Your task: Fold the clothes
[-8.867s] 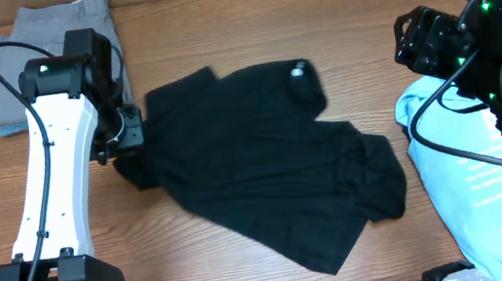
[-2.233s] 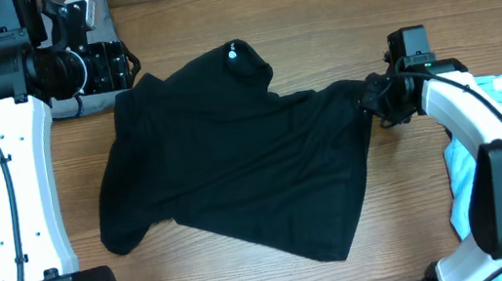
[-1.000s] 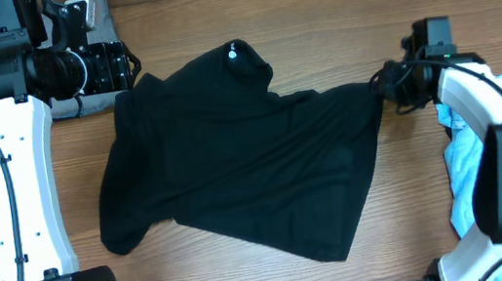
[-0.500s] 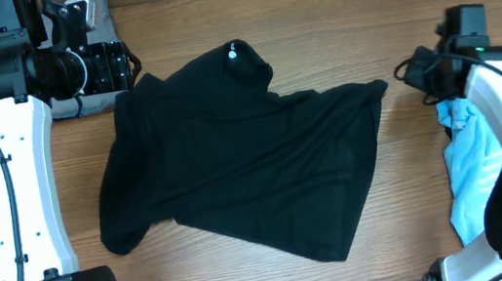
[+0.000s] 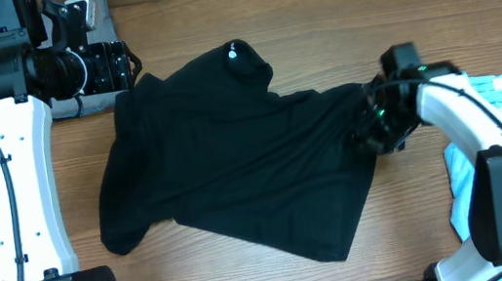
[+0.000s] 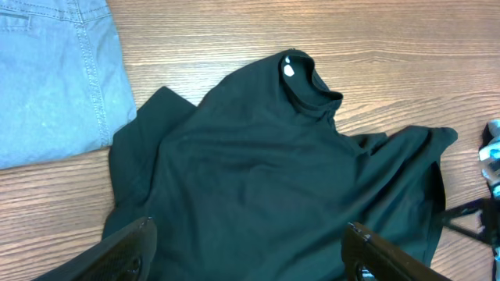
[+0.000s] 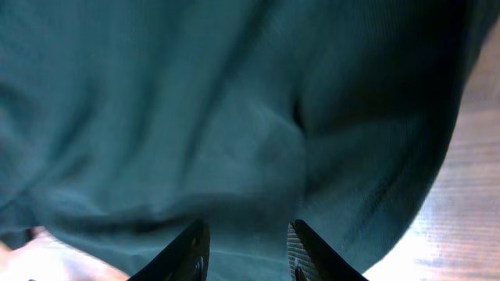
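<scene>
The clothes lie on the wooden table. A black shirt point(image 5: 234, 162) is spread out crumpled in the middle, its collar with a small white logo point(image 5: 234, 54) at the far side. In the left wrist view the shirt point(image 6: 273, 172) fills the frame below the collar point(image 6: 293, 70). A light blue tee point(image 5: 461, 180) lies bunched at the right edge. My left gripper point(image 5: 123, 68) hovers at the shirt's far left corner, jaws wide open point(image 6: 250, 250) and empty. My right gripper point(image 5: 372, 128) sits over the shirt's right edge, jaws partly apart point(image 7: 248, 248) just above the black fabric point(image 7: 234, 117).
Folded grey-blue trousers point(image 5: 79, 37) lie at the far left corner under the left arm, seen also in the left wrist view as denim point(image 6: 47, 70). Bare wood point(image 5: 411, 226) shows to the right of the shirt's hem. The right arm point(image 5: 463, 111) arches over the blue tee.
My right gripper let go of the shirt's right corner, swung away to the right, then came back down and left onto the shirt's right edge. The left arm has risen and opened its jaws.
</scene>
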Robot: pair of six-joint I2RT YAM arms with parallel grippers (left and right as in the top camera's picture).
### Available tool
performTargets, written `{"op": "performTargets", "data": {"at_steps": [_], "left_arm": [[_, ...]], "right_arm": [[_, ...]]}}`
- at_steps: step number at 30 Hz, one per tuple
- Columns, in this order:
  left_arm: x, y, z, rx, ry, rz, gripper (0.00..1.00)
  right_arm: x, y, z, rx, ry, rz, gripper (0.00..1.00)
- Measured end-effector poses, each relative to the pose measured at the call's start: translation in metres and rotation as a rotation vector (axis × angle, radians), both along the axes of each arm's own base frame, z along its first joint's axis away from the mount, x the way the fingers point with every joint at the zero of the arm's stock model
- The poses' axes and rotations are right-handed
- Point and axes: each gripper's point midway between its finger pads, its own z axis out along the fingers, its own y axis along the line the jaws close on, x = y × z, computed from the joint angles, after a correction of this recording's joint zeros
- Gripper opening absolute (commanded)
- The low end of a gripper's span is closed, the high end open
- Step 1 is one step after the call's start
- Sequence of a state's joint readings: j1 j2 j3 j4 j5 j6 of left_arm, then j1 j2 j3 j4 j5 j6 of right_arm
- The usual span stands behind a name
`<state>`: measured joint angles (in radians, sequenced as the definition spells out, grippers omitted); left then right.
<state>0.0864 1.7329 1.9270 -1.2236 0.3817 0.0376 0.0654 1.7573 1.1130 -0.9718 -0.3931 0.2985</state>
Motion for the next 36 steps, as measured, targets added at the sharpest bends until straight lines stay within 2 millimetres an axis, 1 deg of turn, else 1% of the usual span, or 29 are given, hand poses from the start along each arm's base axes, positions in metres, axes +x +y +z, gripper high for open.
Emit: {"op": "performTargets", "data": {"at_steps": [2,4,6,10,12,13,15,16,21,24,25,28,32,34,35,36], "left_arm": [[0.0,0.0,0.0,0.0,-0.001,0.0,0.8],[0.0,0.0,0.0,0.001,-0.001,-0.001,0.81],[0.0,0.0,0.0,0.002,-0.002,-0.003,0.8],[0.001,0.0,0.001,0.004,-0.007,-0.006,0.8],[0.001,0.0,0.001,0.005,-0.01,-0.007,0.81],[0.002,0.0,0.001,0.006,-0.012,-0.008,0.81],[0.002,0.0,0.001,0.007,-0.012,-0.009,0.81],[0.002,0.0,0.001,0.007,-0.013,-0.009,0.82],[0.003,0.0,0.002,0.009,-0.019,-0.012,0.82],[0.003,0.0,0.002,0.009,-0.02,-0.012,0.82],[0.003,0.0,0.002,0.009,-0.02,-0.012,0.82],[0.004,0.0,0.002,0.009,-0.023,-0.012,0.82],[0.004,0.0,0.003,0.009,-0.025,-0.012,0.82],[0.005,0.0,0.003,0.01,-0.028,-0.012,0.82],[0.005,0.0,0.003,0.01,-0.029,-0.012,0.82],[0.005,0.0,0.003,0.01,-0.029,-0.012,0.82]], "right_arm": [[-0.011,-0.001,-0.008,-0.022,0.038,-0.008,0.4],[-0.018,-0.004,-0.013,-0.04,0.065,-0.023,0.41],[-0.027,-0.005,-0.017,-0.051,0.097,-0.029,0.41],[-0.034,-0.001,-0.022,-0.04,0.114,-0.024,0.41],[-0.038,0.004,-0.026,-0.031,0.116,-0.013,0.34],[-0.041,0.008,-0.028,-0.026,0.119,-0.008,0.29],[-0.047,0.013,-0.033,-0.021,0.128,0.001,0.09],[-0.049,0.015,-0.034,-0.019,0.133,0.004,0.04],[-0.05,0.015,-0.034,-0.015,0.136,0.005,0.04],[-0.059,0.008,-0.029,-0.034,0.187,0.002,0.04],[-0.059,0.005,-0.027,-0.047,0.196,-0.003,0.04],[-0.059,-0.008,-0.017,-0.097,0.204,-0.011,0.04],[-0.056,-0.024,0.004,-0.161,0.168,-0.022,0.04],[-0.058,-0.031,0.01,-0.187,0.161,-0.031,0.05],[-0.059,-0.034,0.011,-0.199,0.166,-0.035,0.1],[-0.061,-0.037,0.012,-0.207,0.175,-0.041,0.27]]}}
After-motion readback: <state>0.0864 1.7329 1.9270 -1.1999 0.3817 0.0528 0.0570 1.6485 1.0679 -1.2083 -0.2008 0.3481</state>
